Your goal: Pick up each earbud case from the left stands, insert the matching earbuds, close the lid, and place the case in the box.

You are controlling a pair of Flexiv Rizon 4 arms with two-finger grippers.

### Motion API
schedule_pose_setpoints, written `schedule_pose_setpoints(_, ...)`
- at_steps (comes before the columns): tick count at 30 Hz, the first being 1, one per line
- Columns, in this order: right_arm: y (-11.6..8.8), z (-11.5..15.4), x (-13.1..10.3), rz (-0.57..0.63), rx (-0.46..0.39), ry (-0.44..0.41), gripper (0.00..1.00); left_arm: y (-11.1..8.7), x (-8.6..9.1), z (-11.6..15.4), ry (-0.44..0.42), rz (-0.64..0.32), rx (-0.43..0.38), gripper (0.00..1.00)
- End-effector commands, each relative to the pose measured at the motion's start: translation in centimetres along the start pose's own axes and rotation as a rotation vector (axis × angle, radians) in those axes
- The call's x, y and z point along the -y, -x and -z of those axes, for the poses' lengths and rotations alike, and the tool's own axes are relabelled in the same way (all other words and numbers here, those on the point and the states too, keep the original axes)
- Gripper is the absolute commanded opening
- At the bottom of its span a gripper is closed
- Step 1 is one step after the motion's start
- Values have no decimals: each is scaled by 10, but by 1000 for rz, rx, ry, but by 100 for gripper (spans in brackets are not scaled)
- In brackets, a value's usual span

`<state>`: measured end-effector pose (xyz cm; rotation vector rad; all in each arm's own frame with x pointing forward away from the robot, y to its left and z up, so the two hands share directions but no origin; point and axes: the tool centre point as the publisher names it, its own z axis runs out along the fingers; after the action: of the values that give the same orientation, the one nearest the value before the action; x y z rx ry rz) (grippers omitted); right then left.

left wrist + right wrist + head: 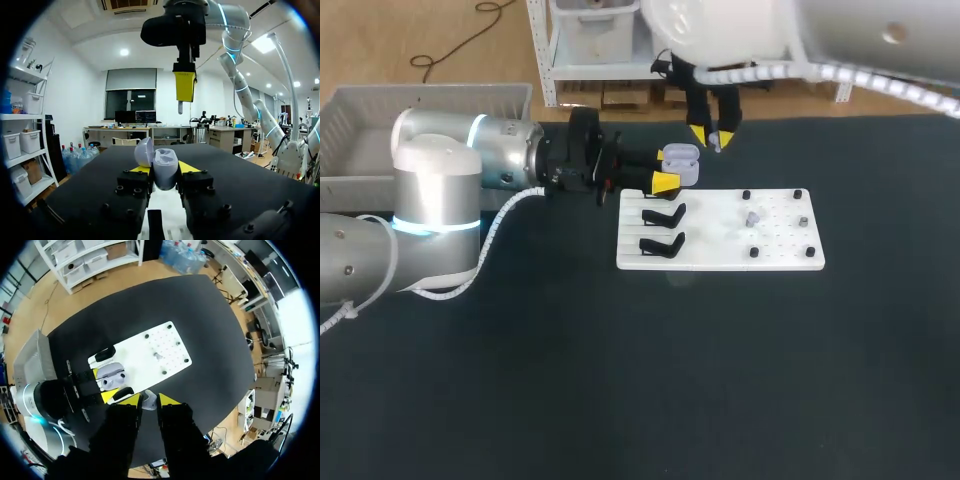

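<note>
My left fingers [672, 170] clamp the open case [682, 160] over the board's [720, 258] far-left corner. My right fingers [712, 135] pinch an earbud [149, 402] just above it. Insertion looks underway; closing the lid and boxing remain.

My left arm [440, 190] lies level, and its gripper [672, 168] points sideways with both fingers clamped on the open earbud case [683, 158]. My right gripper [712, 138] hangs fingers-down just above and beyond my left one, pinching an earbud [149, 403].
</note>
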<state>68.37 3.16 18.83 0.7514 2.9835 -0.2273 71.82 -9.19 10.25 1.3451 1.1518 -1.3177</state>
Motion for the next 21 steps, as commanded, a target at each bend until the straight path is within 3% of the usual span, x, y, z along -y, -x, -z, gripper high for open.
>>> schedule_pose_setpoints(1,1,0,-5,-2,-1,-27,0,0,0,0,-1,0,-1,0)
schedule_pose_setpoints(13,1,0,-5,-2,-1,-27,0,0,0,0,-1,0,-1,0)
schedule_pose_setpoints(21,-5,4,-33,-68,-36,-22,0,0,0,0,-1,0,-1,0)
